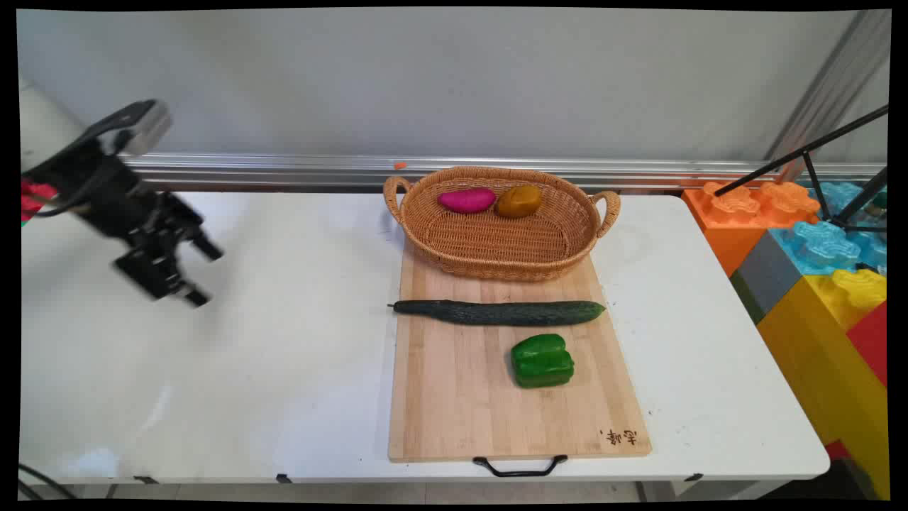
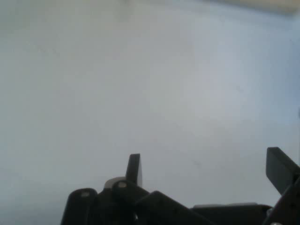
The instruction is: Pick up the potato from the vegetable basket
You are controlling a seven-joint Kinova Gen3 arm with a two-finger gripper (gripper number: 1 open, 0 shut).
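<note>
On the near right part of the white table [image 1: 248,397] lies a bamboo cutting board [image 1: 454,404], its black handle [image 1: 520,466] at the table's near edge and a small burnt-in mark near its right near corner. A green bell pepper [image 1: 542,360] sits on the board, right of its middle. Just beyond the pepper, a long dark cucumber [image 1: 499,312] lies crosswise, its stem end reaching slightly past the board's left edge.

Farther still, an oval wicker basket [image 1: 501,250] with two loop handles stands on the board's far end. Inside it, against the far wall, a magenta sweet potato [image 1: 467,200] lies to the left and a brown potato [image 1: 518,201] just beside it to the right.

My gripper [image 1: 201,273] hangs above the left part of the table, well apart from the board and everything on it. It holds nothing, and my two fingers stand wide apart. In my hand view, the gripper [image 2: 211,171] shows only bare white table surface [image 2: 150,93] between and beyond my fingers [image 2: 134,168], save for a strip of something beige at the top right corner.

At the far right, off the table, stand large plastic building blocks [image 1: 816,284] in orange, blue, yellow, grey and red, with black tripod legs [image 1: 809,152] crossing above them. A metal rail [image 1: 284,170] runs along the wall behind the table.
</note>
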